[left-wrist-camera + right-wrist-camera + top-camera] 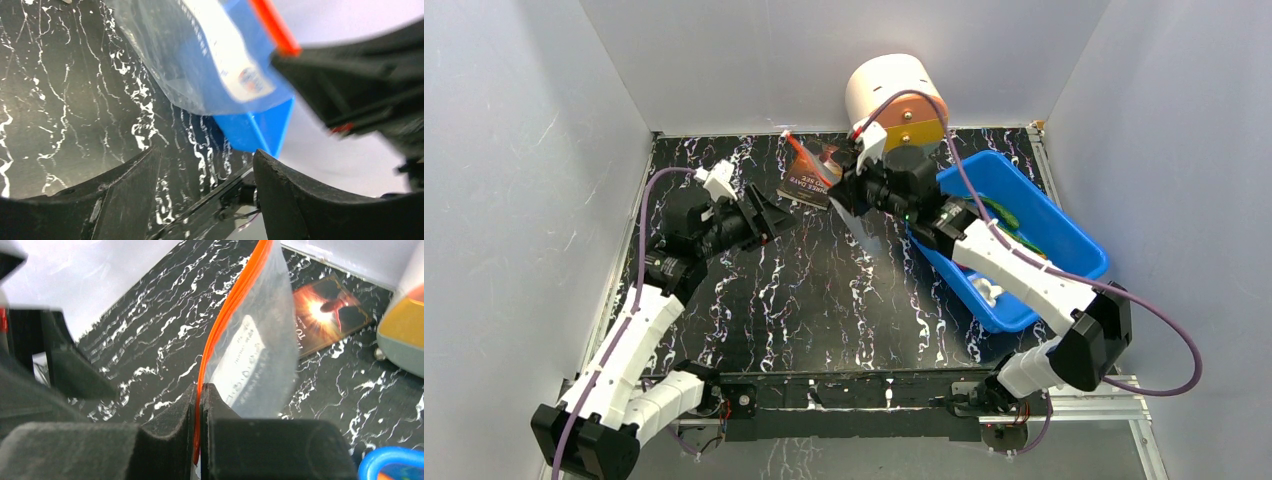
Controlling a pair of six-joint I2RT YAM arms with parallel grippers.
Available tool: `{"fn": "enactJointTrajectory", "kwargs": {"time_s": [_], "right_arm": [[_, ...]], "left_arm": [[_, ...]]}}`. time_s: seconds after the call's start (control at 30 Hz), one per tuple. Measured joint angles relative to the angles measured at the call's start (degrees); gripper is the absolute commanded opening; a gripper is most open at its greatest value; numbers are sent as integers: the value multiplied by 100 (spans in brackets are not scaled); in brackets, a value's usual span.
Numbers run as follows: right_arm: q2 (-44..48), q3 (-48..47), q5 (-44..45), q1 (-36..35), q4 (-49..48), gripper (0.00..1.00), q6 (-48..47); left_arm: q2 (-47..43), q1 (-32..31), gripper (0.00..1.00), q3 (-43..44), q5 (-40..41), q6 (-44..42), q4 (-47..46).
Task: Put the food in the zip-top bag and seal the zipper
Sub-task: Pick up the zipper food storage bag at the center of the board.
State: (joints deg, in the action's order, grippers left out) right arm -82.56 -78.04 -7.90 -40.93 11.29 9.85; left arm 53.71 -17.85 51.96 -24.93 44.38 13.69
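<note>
The clear zip-top bag (260, 355) hangs lifted above the table, its red-orange zipper (225, 315) running up from my right gripper (200, 390), which is shut on that strip. In the top view the zipper (807, 157) slants at the back centre by the right gripper (842, 190). My left gripper (782, 215) is open and empty just left of the bag; in its own view the bag (200, 60) and zipper (275, 27) hang above its open fingers (130, 190). A green piece (1002, 212) and a white lump (986, 291) lie in the blue bin (1074, 240); other food is hidden.
A dark paperback book (809, 185) lies on the black marbled table behind the bag, also in the right wrist view (325, 315). A cream and gold cylinder (894, 100) stands at the back. The blue bin fills the right side. White walls close in all round.
</note>
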Motion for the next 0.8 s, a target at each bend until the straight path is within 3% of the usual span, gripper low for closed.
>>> {"fn": "enactJointTrajectory", "kwargs": {"time_s": [0.2, 0.5, 0.63, 0.8], "right_arm": [[372, 1355, 208, -422, -535, 0, -573], [568, 2979, 262, -546, -1016, 0, 214], [885, 3230, 352, -546, -1287, 0, 514], [1102, 3263, 339, -546, -1781, 0, 761]], "left_arm": [[525, 0, 62, 306, 133, 754, -66], [1010, 0, 51, -352, 13, 1303, -474], [1010, 0, 51, -649, 15, 1517, -564], [999, 0, 58, -986, 0, 1742, -780]]}}
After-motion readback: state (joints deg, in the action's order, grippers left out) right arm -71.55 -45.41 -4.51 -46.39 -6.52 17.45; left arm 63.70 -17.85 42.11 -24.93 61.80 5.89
